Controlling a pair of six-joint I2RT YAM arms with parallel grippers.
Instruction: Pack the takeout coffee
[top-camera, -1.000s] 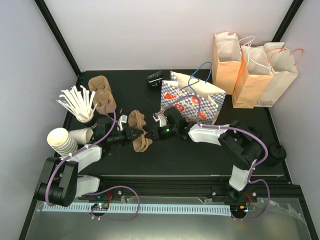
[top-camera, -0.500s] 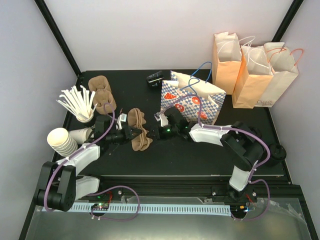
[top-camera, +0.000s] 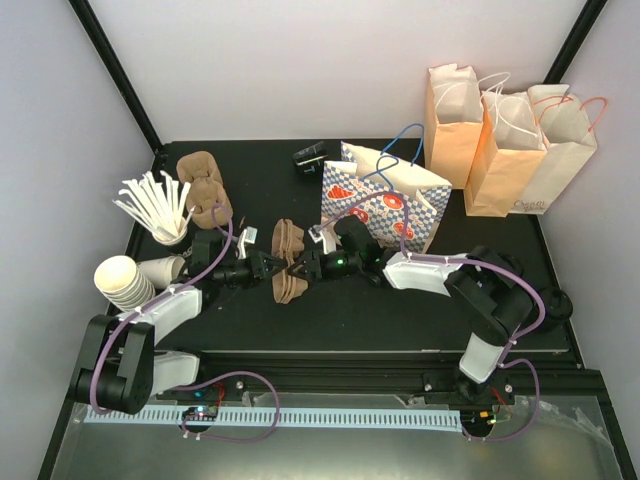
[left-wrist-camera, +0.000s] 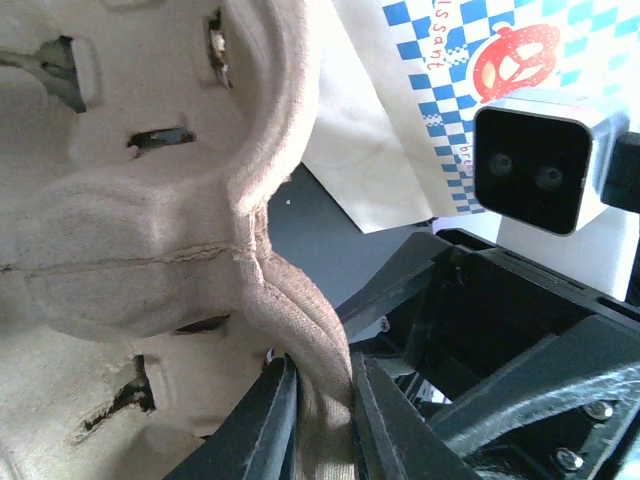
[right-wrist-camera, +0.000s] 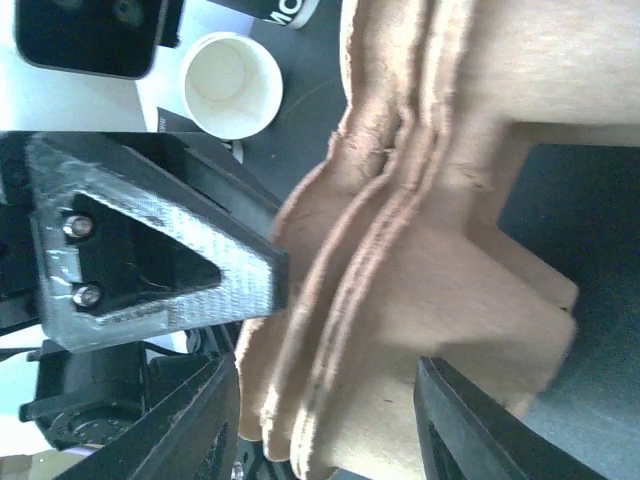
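- Well, the takeout coffee (top-camera: 310, 157) sits on the counter (top-camera: 380, 300) just off the far-left corner of the checkered bag (top-camera: 385, 205), apparently tipped on its side and untouched by either arm.
- It should handle as a small, light thing with a thin wall that dents under a hard squeeze. Its sides look smooth, and the lid could pop off if pressed. I cannot tell whether it is full.
- The best hold is probably across the body below the lid, with a gentle squeeze.
- The left jaws, in front of the bag's left end, are pinched nearly shut on the rim of a brown pulp carrier (top-camera: 287, 275).
- The right jaws, facing them from the bag's side, stand apart astride the same carrier's stacked edges. They are spread around it and not clamping it.
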